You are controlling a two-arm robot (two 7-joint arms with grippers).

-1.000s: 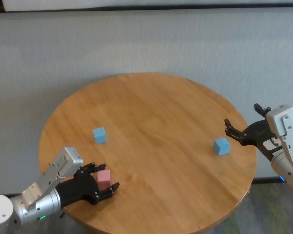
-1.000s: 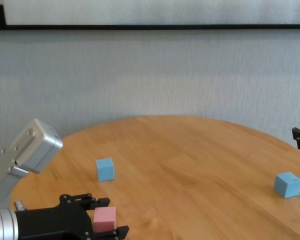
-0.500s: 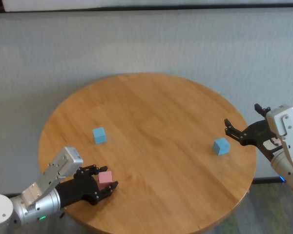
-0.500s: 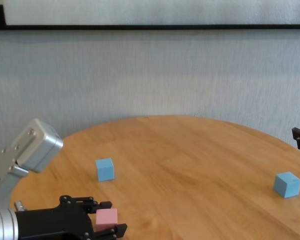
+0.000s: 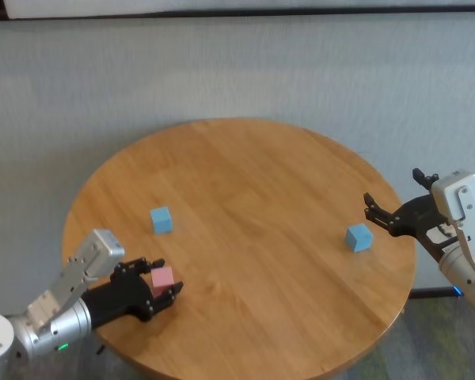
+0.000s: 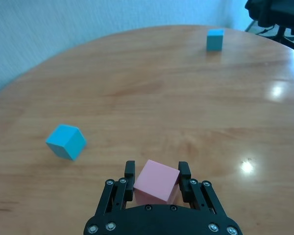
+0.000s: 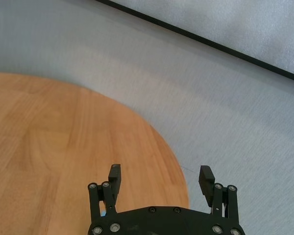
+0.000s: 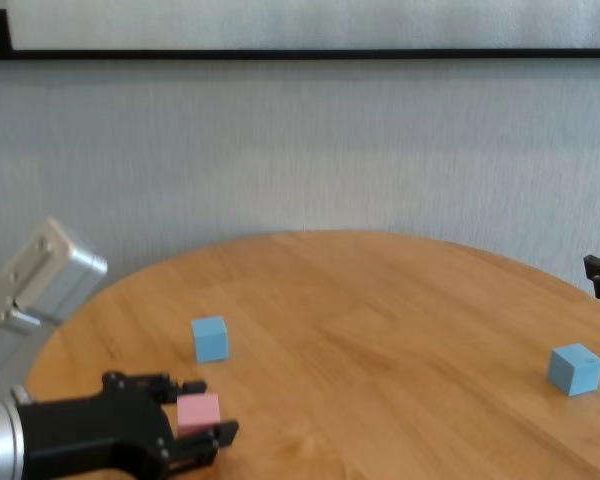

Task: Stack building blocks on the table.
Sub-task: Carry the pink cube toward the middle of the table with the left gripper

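Pink block (image 5: pixel 163 277), lower left of the head view, is now pinched by the left gripper (image 5: pixel 159 281), which has closed and drawn back; ready to lift. Right gripper (image 5: pixel 378 212) waits spread beside the right blue block (image 5: pixel 359 237).

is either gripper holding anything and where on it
The left gripper clamps the pink block by two opposite corner edges. The right gripper is open, holding nothing.

left claw (image 5: pixel 160 280) now clamped on pink block (image 5: pixel 163 276), drawn back
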